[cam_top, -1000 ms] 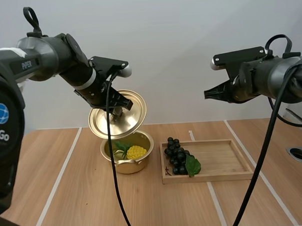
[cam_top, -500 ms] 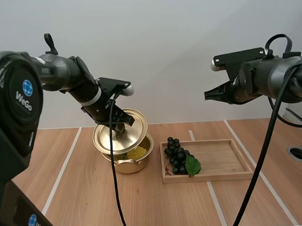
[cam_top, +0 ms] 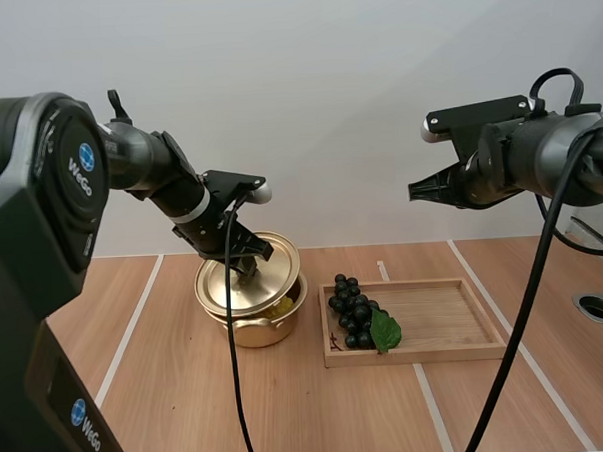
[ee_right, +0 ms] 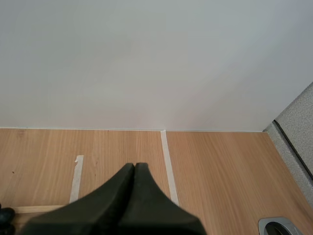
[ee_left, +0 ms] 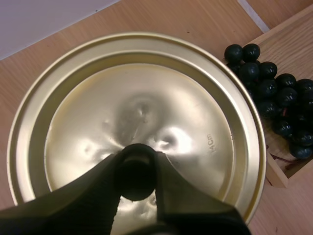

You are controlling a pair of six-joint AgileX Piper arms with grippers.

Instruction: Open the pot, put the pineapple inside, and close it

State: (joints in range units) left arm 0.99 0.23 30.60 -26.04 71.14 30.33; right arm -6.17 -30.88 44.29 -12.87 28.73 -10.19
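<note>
Pot (cam_top: 254, 331) stands on the table (cam_top: 169, 392) beside the wooden tray (cam_top: 446, 322) of grapes (cam_top: 353, 312), a sliver of yellow pineapple (cam_top: 279, 308) showing inside it. The lid (ee_left: 146, 93) rests tilted over its mouth, and the left gripper (ee_left: 137, 164) pinches the lid's black knob (ee_left: 136, 171). The right gripper (cam_top: 420, 189) hangs high, well apart from the pot, its fingers pressed together on nothing

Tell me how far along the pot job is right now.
Done: the pot is open, and a yellow sliver of pineapple shows inside. In hand: the left gripper pinches the knob, holding the lid tilted over the pot, not seated. Left: seat the lid and release. The right gripper hangs shut, away.
</note>
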